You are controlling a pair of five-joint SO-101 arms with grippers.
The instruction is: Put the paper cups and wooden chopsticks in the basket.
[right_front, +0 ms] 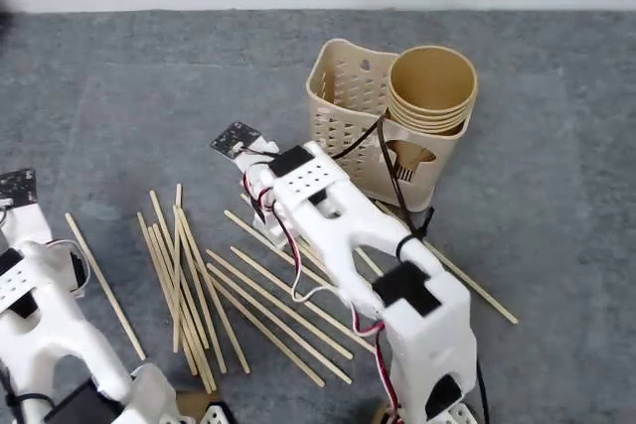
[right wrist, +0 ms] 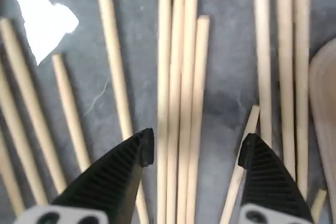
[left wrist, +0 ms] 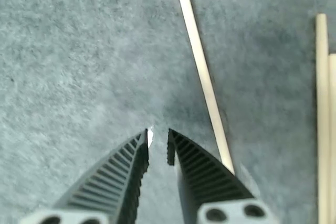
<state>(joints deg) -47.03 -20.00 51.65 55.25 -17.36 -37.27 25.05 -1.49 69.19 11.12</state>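
The paper cups (right_front: 433, 96) sat stacked inside the basket (right_front: 343, 121). Wooden chopsticks (right_front: 178, 275) lay scattered over the grey carpet (right_front: 119, 96) in front of it. The right gripper (right wrist: 197, 150) hung spread wide above several of them, gripping nothing. The left gripper (left wrist: 158, 146) was nearly closed and empty, just beside one lone stick (left wrist: 202, 77)

So the right arm (right_front: 338, 220) hides parts of some chopsticks (right_front: 274, 299) and the basket (right_front: 343, 111) front. Two chopsticks (left wrist: 321, 103) in the left wrist view are blurry and cut off.
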